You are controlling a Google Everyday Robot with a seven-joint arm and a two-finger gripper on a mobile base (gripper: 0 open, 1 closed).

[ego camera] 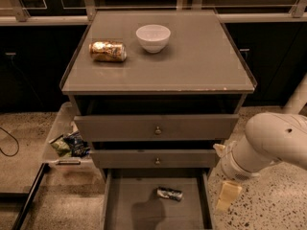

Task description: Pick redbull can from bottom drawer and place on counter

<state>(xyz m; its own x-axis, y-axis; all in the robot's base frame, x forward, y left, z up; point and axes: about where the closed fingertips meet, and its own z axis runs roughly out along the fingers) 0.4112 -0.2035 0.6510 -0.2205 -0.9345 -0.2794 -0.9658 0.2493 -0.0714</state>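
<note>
The bottom drawer (124, 210) stands pulled out, its floor open from above. The redbull can (170, 193) lies on its side toward the back of that floor, apart from the walls. The end effector (227, 194) hangs outside the drawer's right wall, level with the can; it is open. The middle drawer (158, 158) front overhangs close behind the can, likely restricting descent. On the tabletop (201, 66), a gold can (108, 51) and white bowl (153, 37) sit toward the back, left and near the centre respectively; the near right offers room.

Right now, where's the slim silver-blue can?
Slim silver-and-blue metal can lies on its side in the open grey-brown bottom drawer, slightly right of centre; the pincer hangs outside its right wall.
</note>
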